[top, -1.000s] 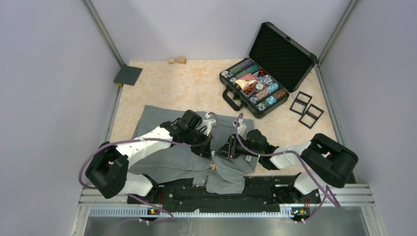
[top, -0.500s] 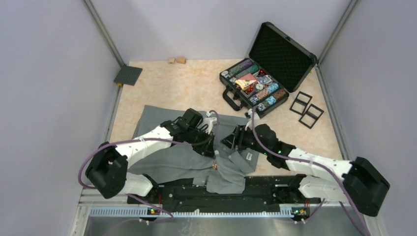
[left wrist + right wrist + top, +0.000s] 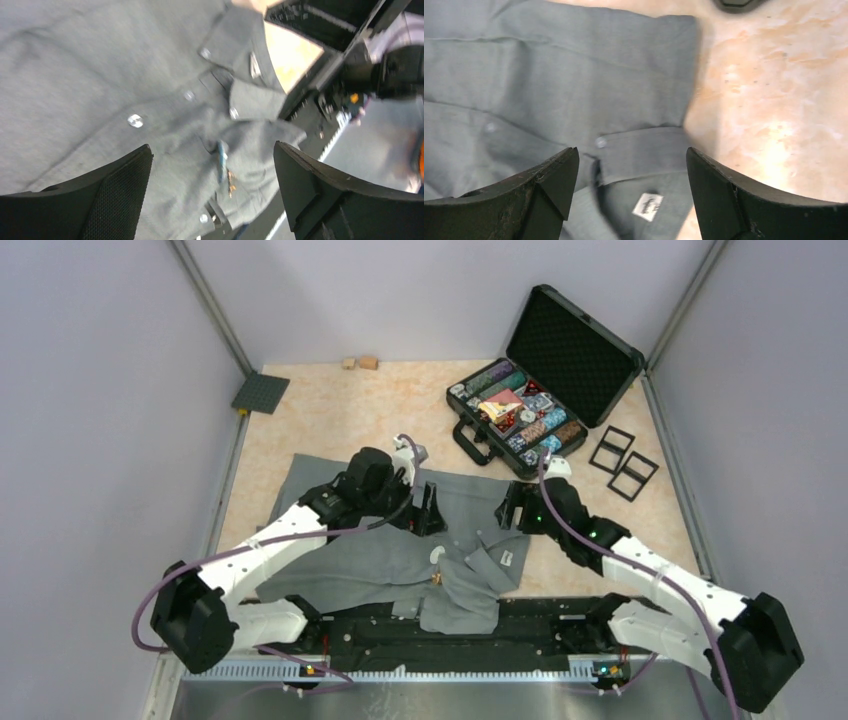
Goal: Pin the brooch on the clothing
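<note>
L grip (image 3: 211, 150), R grip (image 3: 630, 150) wide, empty | brooch (image 3: 223, 163) sat 6 o'clock on shirt (image 3: 390, 558) | looked pinned, so you held nothing.

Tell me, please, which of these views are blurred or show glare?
Top external: sharp and evenly lit, the shirt clear. Left wrist: mild blur in parts, the buttons distinct, the far edge unreadable. Right wrist: slightly soft, the print on the label illegible, and a bright glare patch on the table.
</note>
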Available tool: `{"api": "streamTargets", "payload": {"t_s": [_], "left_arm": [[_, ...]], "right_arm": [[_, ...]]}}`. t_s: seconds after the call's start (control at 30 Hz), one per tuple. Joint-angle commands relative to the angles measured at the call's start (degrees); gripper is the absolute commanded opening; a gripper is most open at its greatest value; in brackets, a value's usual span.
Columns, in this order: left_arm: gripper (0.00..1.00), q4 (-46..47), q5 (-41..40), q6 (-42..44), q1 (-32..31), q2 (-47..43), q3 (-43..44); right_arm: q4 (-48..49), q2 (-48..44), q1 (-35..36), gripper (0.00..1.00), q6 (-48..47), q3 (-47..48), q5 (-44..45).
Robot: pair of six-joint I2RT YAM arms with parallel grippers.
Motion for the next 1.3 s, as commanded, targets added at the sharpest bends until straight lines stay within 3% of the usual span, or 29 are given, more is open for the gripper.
{"api": "streamTargets", "payload": {"t_s": [0.0,0.1,0.3,0.5,0.67,0.8,1.1,1.27], "left_arm": [[0.94,7.01,-10.8,-6.92,2.62,0.1,0.52],[0.94,9.88,-14.57,-10.36,5.71,1.5,-0.79],[0.94,18.53,-9.76,-14.77,11.94,6.42,-3.5],[0.93,18.36,-12.56,-13.94,14.13,14.5,-2.29],[0.93,24.24,-11.3,-16.6,18.56,17.12,-6.63],[0.93,28.11,-11.23,-18.16,22.04,17.76,-9.82],[0.92,29.61,-10.69,-17.07,28.56,21.08,-9.64],[0.91,30.48,-8.35,-17.23,33.37,23.68,-7.92]], "right_arm": [[1.49,4.92,-5.15,0.8,-4.61,0.37,-2.04],[5.38,10.11,-8.44,0.76,-6.32,1.4,-4.24],[11.25,20.26,-12.6,0.72,-9.76,4.85,-6.82],[18.23,25.85,-13.27,0.67,-9.81,6.23,-10.74],[20.95,31.91,-13.27,0.58,-9.93,9.27,-15.09],[20.58,36.76,-13.27,0.47,-10.47,12.85,-15.61],[19.02,44.82,-13.25,0.03,-12.52,22.59,-13.81],[16.66,48.97,-13.26,0.0,-15.42,30.31,-11.96]]}}
